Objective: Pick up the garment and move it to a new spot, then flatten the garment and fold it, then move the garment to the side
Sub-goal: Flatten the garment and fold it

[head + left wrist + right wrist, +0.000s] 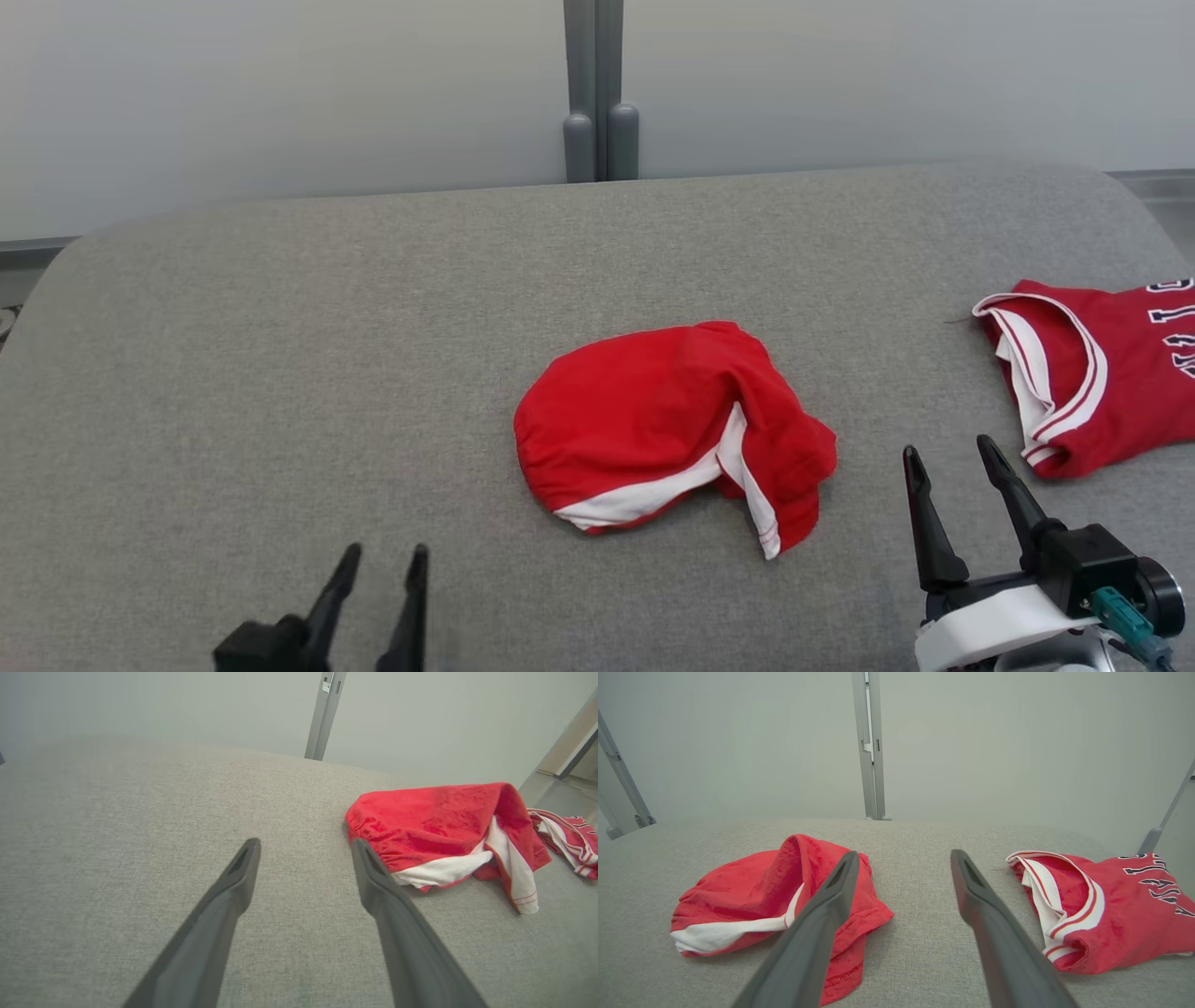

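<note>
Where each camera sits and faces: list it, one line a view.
Head view: on the head, looking forward and down at the grey surface, shorts centre, jersey right; left gripper and right gripper show, open.
Left wrist view: on that wrist, along its fingers, shorts at right.
Right wrist view: on that wrist, along its fingers, between shorts and jersey.
Shared: shorts in all three.

Red, white-trimmed garment (644, 420); grey surface (280, 373)

Looks like a lab test bay: a grey fabric-covered tabletop (280, 327), walled by plain pale panels (280, 93) on metal posts (597, 84).
</note>
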You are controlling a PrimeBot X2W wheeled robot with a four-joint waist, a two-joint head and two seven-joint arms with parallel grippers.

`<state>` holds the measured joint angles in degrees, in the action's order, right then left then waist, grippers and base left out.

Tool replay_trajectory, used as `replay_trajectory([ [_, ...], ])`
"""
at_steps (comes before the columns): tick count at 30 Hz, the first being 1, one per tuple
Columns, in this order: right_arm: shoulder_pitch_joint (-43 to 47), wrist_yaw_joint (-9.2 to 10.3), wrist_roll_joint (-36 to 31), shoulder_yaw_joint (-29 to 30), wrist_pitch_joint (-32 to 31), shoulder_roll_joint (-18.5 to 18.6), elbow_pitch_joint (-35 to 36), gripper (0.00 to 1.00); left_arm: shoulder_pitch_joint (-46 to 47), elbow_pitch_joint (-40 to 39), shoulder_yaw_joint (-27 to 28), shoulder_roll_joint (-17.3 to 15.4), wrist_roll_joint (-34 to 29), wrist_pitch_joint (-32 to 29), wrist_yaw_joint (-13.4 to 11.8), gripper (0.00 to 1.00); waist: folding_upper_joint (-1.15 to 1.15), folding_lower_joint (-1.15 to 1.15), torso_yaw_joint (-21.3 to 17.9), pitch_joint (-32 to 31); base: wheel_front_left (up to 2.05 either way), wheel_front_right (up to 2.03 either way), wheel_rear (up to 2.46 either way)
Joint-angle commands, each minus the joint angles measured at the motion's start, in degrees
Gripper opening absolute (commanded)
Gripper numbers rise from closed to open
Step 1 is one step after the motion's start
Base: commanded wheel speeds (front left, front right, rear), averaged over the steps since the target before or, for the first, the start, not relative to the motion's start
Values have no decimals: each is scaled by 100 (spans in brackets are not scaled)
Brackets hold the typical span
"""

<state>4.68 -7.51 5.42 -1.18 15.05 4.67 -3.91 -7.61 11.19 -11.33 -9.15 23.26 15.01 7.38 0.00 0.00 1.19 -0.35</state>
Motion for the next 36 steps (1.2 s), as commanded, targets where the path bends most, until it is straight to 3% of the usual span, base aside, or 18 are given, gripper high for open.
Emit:
replay_trajectory([
  [1,-58,5,17,-13,14,26,23,100,169,57,-148,-41,93,-35,17,100,0,0,-126,77,0,0,0],
  [6,-196,5,36,-128,15,8,66,100,1039,645,-1188,-71,926,-425,16,100,0,0,-431,287,0,0,0],
  [12,-353,6,34,-141,15,-58,92,100,1771,1460,-1924,-205,1734,-683,16,100,0,0,-906,543,0,0,0],
  [18,-441,6,43,-77,15,-116,130,100,2168,1983,-2227,-432,2520,-668,16,100,0,0,-1232,794,0,0,0],
  [27,-528,5,46,-36,15,-158,163,100,2478,2276,-2745,-656,3230,-656,16,100,0,0,-1374,1014,0,0,0],
  [29,-530,6,45,-19,15,-162,167,100,2516,2209,-2943,-702,3331,-677,16,0,0,0,-1362,1036,0,0,0],
  [33,-572,5,48,-2,15,-171,175,100,2703,1912,-3302,-995,3307,-683,17,0,0,0,-1333,1065,0,0,0],
  [36,-559,6,43,28,15,-175,170,100,2885,1333,-3573,-1266,3390,-1023,17,0,0,0,-1272,1074,0,0,0],
])
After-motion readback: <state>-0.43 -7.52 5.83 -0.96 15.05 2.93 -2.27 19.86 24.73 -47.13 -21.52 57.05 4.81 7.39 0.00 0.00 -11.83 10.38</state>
